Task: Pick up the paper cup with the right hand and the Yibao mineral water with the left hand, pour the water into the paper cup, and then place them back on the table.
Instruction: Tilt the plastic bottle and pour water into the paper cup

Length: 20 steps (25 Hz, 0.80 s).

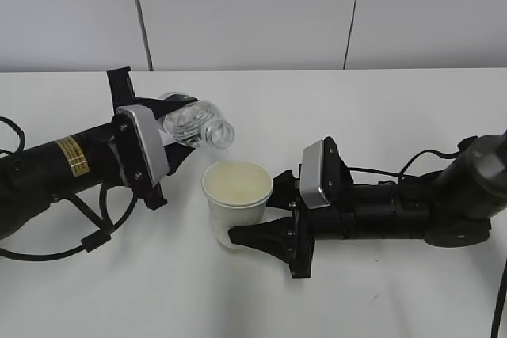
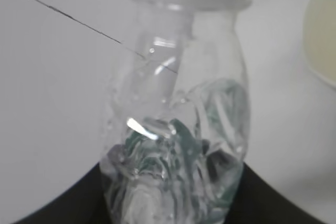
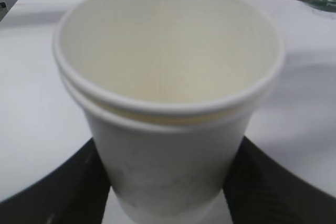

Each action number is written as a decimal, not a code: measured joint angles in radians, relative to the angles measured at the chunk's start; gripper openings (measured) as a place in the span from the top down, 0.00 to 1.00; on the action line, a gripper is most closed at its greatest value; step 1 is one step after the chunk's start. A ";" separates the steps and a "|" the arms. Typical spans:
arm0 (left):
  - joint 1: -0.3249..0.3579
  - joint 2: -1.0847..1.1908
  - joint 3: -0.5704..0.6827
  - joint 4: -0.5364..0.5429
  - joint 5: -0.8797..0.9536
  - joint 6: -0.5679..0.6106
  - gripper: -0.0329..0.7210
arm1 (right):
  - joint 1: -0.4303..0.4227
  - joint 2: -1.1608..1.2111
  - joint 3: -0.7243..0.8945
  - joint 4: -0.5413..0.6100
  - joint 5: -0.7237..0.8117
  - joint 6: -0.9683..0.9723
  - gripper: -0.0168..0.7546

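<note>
One capless, tilted Yibao mineral water (image 1: 196, 123).

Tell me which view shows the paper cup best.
The right wrist view: the paper cup fills the frame, its inside and doubled rim clear. The exterior view shows it whole but small; the left wrist view catches only an edge.

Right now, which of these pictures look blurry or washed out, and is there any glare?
Left wrist view: the bottle fills the frame, soft-focused, with a bright glint on the plastic. Right wrist view: the paper cup is slightly blurred. Exterior view: sharper, evenly lit, faint shadows on the table.
</note>
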<state>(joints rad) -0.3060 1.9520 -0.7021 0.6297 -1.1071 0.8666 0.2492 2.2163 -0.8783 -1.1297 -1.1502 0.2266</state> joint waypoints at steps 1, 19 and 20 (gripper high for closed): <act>0.000 0.000 0.000 -0.001 0.000 0.033 0.52 | 0.000 0.000 0.000 0.000 0.000 0.000 0.36; 0.000 0.000 0.000 -0.001 0.000 0.354 0.52 | 0.000 0.016 -0.003 0.000 0.000 0.003 0.36; 0.000 0.000 0.000 -0.001 0.000 0.364 0.52 | 0.000 0.016 -0.003 0.000 0.000 0.003 0.36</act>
<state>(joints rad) -0.3060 1.9520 -0.7021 0.6290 -1.1071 1.2304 0.2492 2.2320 -0.8817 -1.1297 -1.1502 0.2292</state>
